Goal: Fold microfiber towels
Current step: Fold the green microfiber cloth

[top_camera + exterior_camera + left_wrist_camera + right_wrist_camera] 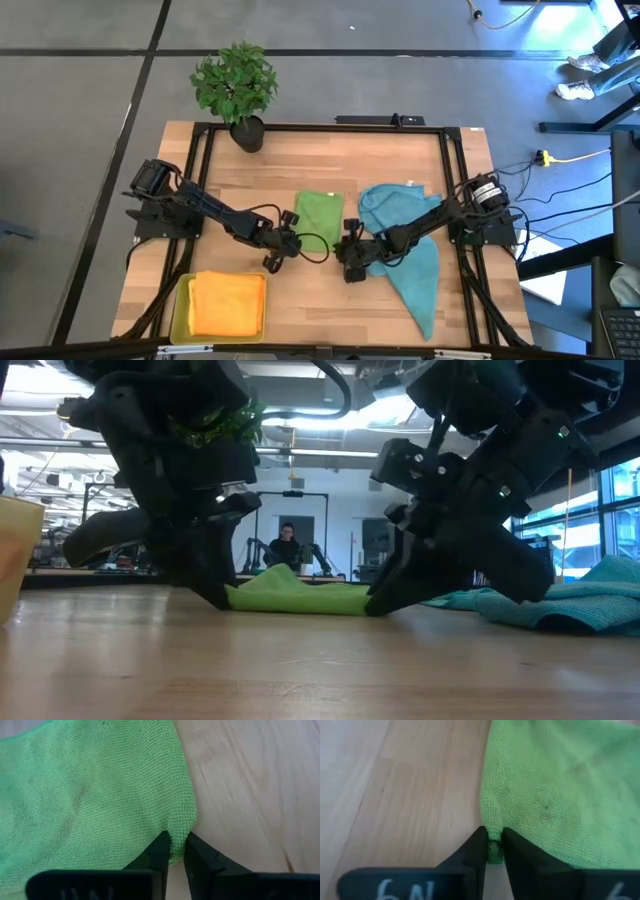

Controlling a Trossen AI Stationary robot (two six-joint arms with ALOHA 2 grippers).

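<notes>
A green towel (318, 216) lies flat on the table's middle. My left gripper (292, 248) is at its near left corner and my right gripper (342, 252) at its near right corner, each shut on a corner. In the low view the towel (300, 596) lies between the two grippers. A teal-blue towel (410, 255) lies crumpled to the right, under my right arm. A folded yellow-orange towel (228, 303) lies in the yellow tray (180, 318). My left gripper pinches the green towel's near left corner (177, 844) between its two fingers, coming down at a slant from the left. The corner lies on or just above the table. My right gripper pinches the near right corner (493, 849) between its two fingers, slanting down from the right. The rest of the towel lies flat.
A potted plant (237, 90) stands at the far edge. The yellow tray is at the near left corner. Bare wood lies near the front middle and on the far side of the green towel.
</notes>
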